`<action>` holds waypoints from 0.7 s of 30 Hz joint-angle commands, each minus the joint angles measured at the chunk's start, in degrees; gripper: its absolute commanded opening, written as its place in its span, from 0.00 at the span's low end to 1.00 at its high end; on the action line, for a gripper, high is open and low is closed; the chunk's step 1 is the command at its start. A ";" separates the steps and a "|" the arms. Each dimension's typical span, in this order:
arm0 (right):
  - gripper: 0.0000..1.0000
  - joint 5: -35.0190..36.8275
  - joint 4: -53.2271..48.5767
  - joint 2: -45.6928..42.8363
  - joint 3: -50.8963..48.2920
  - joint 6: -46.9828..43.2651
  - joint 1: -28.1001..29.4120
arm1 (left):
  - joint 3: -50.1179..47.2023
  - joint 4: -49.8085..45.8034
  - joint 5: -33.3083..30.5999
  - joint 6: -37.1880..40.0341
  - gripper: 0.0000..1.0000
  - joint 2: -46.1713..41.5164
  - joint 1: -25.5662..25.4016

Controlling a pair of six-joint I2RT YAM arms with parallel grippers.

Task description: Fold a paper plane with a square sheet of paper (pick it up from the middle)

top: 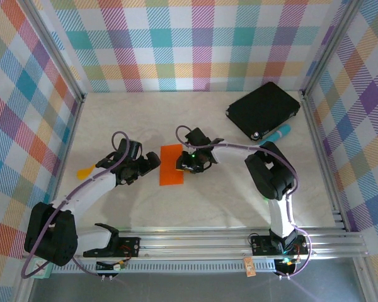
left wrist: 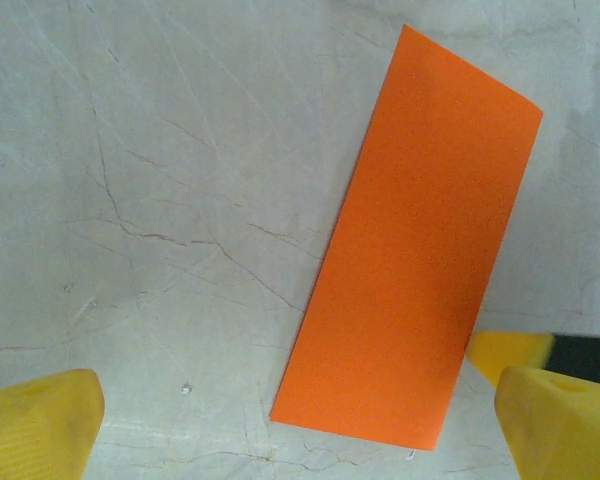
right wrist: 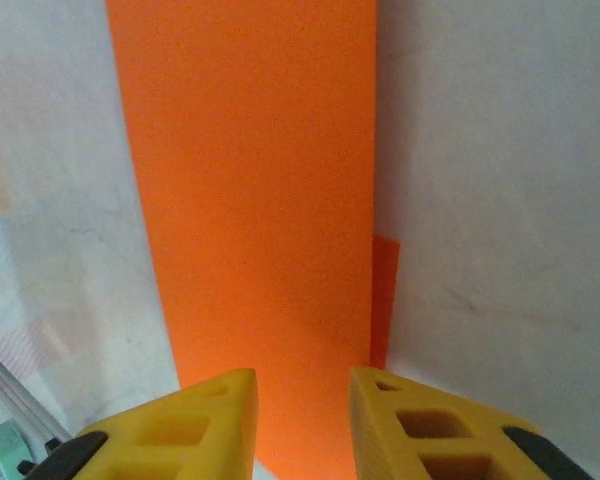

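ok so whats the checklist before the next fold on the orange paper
1. Square sheet of paper folded in half, lying flat on the table: ok.
2. Folded edges lined up: not ok, the lower layer peeks out along one side.
3. Left gripper open, holding nothing: ok.
4. Right gripper at the paper's right edge, fingers a little apart: ok.
5. Right gripper pinching the paper: not ok.
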 commanded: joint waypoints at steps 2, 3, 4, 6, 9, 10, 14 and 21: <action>0.31 -1.55 -2.99 2.89 2.21 0.15 0.08 | -0.16 -0.97 1.23 -0.65 1.00 -0.89 0.81; 0.32 -1.11 -3.74 3.32 2.22 0.00 0.06 | -0.43 -0.41 1.53 -0.54 1.00 -0.99 0.81; 0.32 -0.62 -4.38 3.41 2.10 -0.16 0.01 | -0.63 -0.03 1.74 -0.49 1.00 -1.08 0.80; 0.31 1.04 -6.18 3.06 1.32 -0.69 0.04 | -0.94 0.58 2.24 0.13 1.00 -1.03 0.81; 0.32 3.36 -8.58 1.76 -0.54 -1.82 -0.14 | -0.66 0.63 2.99 0.83 1.00 -0.55 0.80; 0.32 4.02 -9.52 1.33 -0.97 -2.39 -0.20 | -0.47 0.70 3.25 0.99 1.00 -0.34 0.81; 0.32 5.53 -11.61 -1.63 -4.42 -4.57 -1.15 | -0.49 2.41 5.09 0.97 1.00 1.16 0.81; 0.31 6.36 -12.09 -9.24 -12.93 -8.95 -4.04 | -1.22 6.98 9.89 -0.59 1.00 3.69 0.60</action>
